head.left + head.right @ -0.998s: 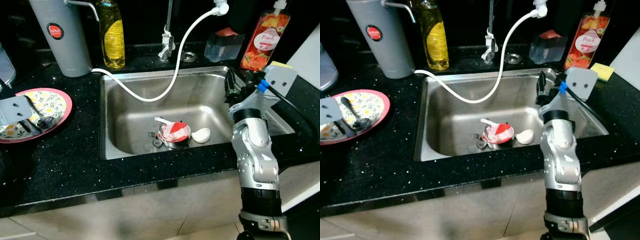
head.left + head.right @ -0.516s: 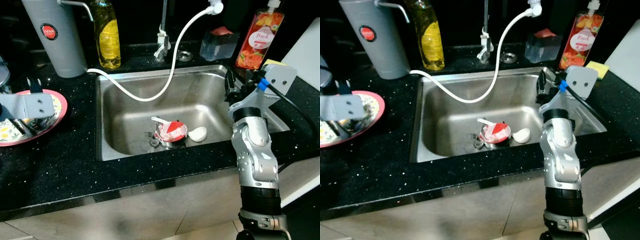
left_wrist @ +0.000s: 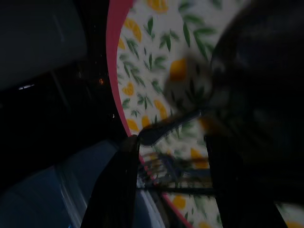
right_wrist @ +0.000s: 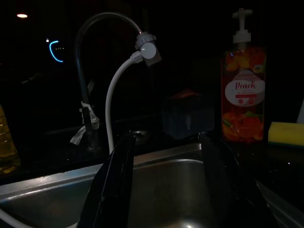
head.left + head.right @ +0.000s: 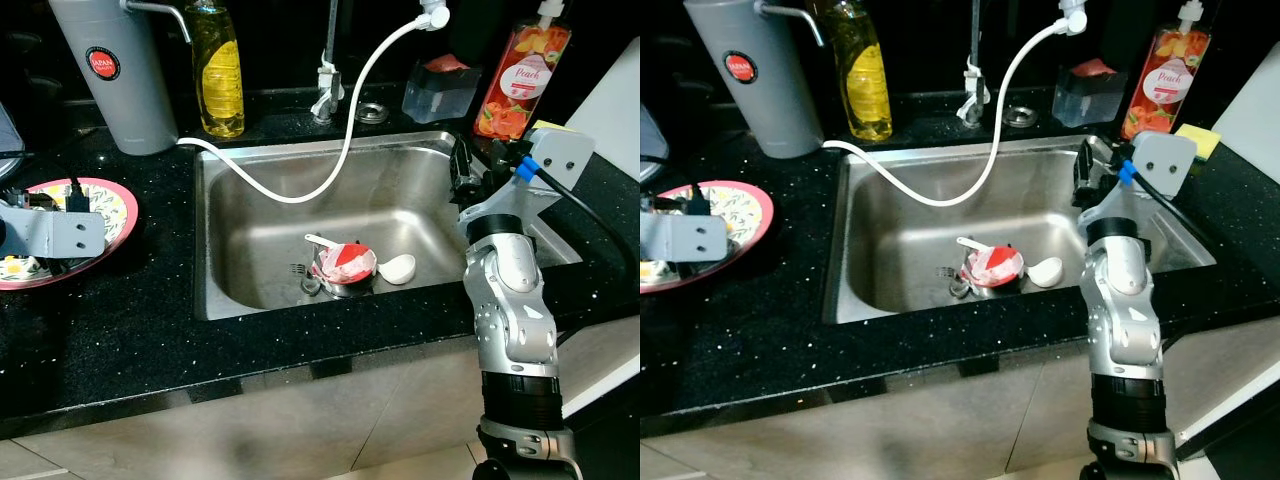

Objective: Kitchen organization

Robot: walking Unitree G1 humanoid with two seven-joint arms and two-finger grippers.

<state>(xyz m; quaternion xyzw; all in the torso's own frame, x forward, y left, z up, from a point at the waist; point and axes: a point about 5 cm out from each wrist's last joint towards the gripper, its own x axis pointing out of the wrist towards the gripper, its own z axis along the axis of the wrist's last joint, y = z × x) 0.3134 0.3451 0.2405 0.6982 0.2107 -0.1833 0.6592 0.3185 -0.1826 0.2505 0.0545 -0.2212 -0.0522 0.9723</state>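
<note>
While my left gripper [image 3: 168,156] has dropped from above the plate [image 5: 110,200] a sec ago to right over its far edge, the rest of the scene hasn't shifted, apart from small head-cam sway. Left wrist cam is dark, but I see both fingers [image 3: 116,185] spread, w/ the plate's leaf pattern and a dark utensil [image 3: 166,128] lying between them, nothing pinched yet. Plate sits on the worktop [image 5: 150,320], left of the sink [image 5: 225,290].

Right gripper [image 4: 164,185] hasn't budged: parked at the sink's right rim, fingers apart, empty, aimed toward the tap [image 4: 88,71] and soap bottle [image 4: 244,95].

In the sink: red bowl [image 5: 348,265] and white spoon [image 5: 398,268], untouched.

My read: left arm is lining up a grab on the plate's utensil, prob. to move it to the sink. Early stage; most sorting still ahead.
</note>
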